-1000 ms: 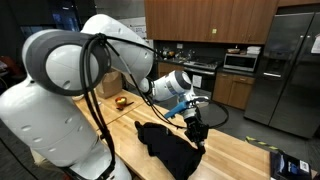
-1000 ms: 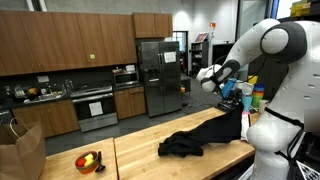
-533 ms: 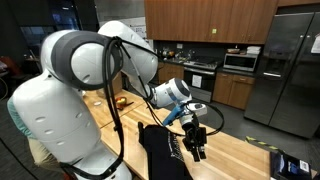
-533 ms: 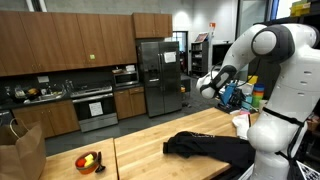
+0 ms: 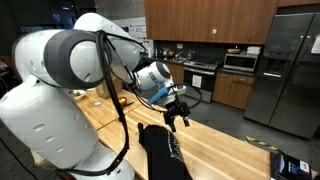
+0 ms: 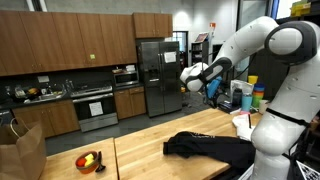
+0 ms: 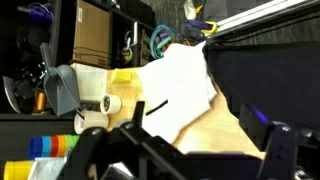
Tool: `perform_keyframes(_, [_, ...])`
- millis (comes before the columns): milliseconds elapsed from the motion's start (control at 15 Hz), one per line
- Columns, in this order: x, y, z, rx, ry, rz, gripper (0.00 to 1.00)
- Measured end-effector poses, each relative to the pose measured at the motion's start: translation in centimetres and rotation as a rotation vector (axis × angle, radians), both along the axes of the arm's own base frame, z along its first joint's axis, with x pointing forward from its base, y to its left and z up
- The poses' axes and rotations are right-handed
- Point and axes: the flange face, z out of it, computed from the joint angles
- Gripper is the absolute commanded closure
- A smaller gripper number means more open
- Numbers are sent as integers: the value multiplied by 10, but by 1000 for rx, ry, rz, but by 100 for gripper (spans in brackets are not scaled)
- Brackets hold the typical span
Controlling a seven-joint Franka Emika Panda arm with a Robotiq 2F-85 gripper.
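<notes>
On the wooden counter (image 5: 235, 150) lies a black garment (image 5: 160, 152), crumpled and flat: likely light, limp and prone to sag, best pinched at a raised fold or an edge. Above it hangs the gripper (image 5: 178, 113), jaws spread wide, holding nothing.

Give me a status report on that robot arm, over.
Gripper open, empty, hanging above the counter. Black cloth bunched on the wood, apart from the gripper. Nothing between them; fruit bowl well off to the side.
</notes>
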Motion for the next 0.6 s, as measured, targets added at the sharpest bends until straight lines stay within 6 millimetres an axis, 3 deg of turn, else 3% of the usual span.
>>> perform_keyframes(267, [8,73,16,125,-128,143,0])
perform_keyframes(600, [14,114,4,227,-245,351,0])
